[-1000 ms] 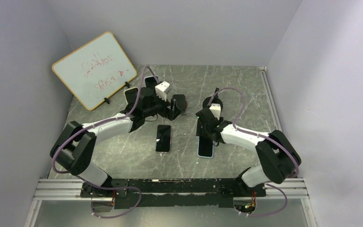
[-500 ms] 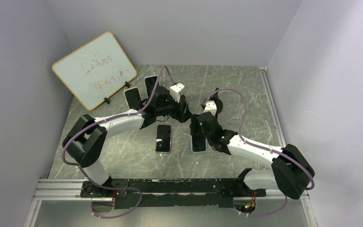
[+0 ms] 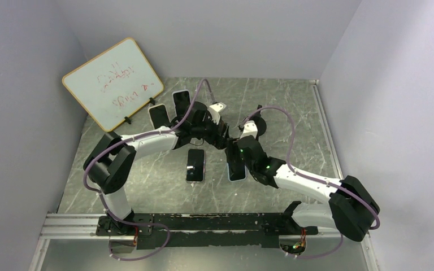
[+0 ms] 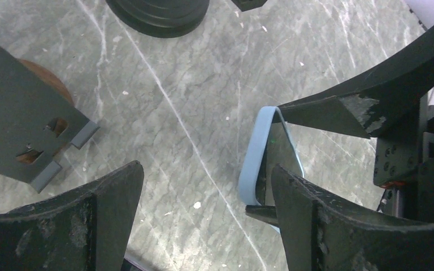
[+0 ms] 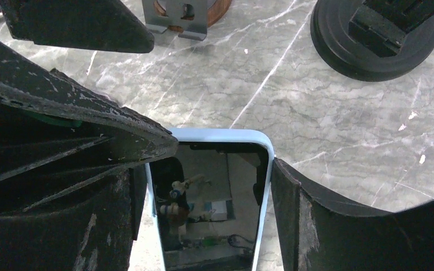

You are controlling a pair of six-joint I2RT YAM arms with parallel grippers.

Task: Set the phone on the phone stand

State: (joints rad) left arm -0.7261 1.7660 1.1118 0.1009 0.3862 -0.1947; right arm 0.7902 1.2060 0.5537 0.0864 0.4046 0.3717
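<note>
1. Lavender walls enclose a grey marbled tabletop (image 3: 294, 107) in the overhead view, with a whiteboard (image 3: 113, 83) leaning at back left. 2 phones (image 3: 158, 116) lie flat beside it, and a dark phone (image 3: 195, 165) lies flat near the middle. The right fingers (image 3: 238, 161) grip a blue-cased phone (image 3: 236, 169) just right of it. The left fingers (image 3: 220, 137) hover close behind, near a black round stand (image 3: 258, 125).
2. From the left wrist, the left fingers are spread wide with bare tabletop and an end of the blue-cased phone between them. The blue-cased phone sits tilted at right, pinched by the other arm. A brown-based stand (image 4: 28, 130) with a grey slotted plate is empty at left.
3. From the right wrist, the right fingers are closed across the phone's width, screen up, with both stands ahead and unoccupied.
4. Judgement: the step in hand is carrying the phone to a stand. The next move calls for raising it upright, lining its lower edge with the cradle lip, and keeping off the crowding left arm.
5. No containers show. The stands come closest, and the 2 nearby hold nothing.
</note>
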